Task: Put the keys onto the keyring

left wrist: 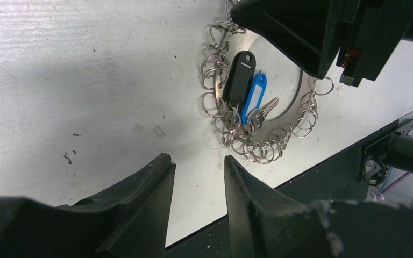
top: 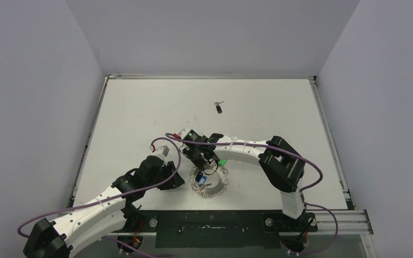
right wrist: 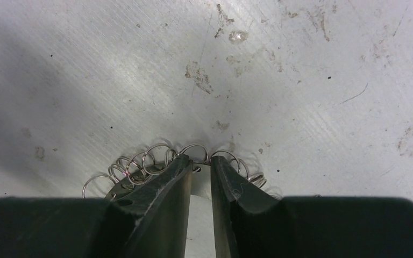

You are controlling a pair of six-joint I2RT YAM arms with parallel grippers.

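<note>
The keyring (top: 210, 183) lies flat near the table's front edge, a silvery ring rimmed with small wire loops; it also shows in the left wrist view (left wrist: 215, 105). My right gripper (right wrist: 199, 164) is down on its far rim, jaws narrowly apart with a rim loop (right wrist: 193, 152) between them. My left gripper (left wrist: 196, 160) is open and empty, just left of the ring. One small black-headed key (top: 219, 108) lies far back on the table; I cannot make out a second one there. A black-headed piece (left wrist: 240, 75) lies inside the ring.
A blue-headed key (left wrist: 254, 98) with a silver blade lies inside the ring beside the black piece. A green-headed key (top: 222, 162) sits at the ring's far right rim. The black base rail (top: 209, 223) runs along the table's front edge, close in front of the ring.
</note>
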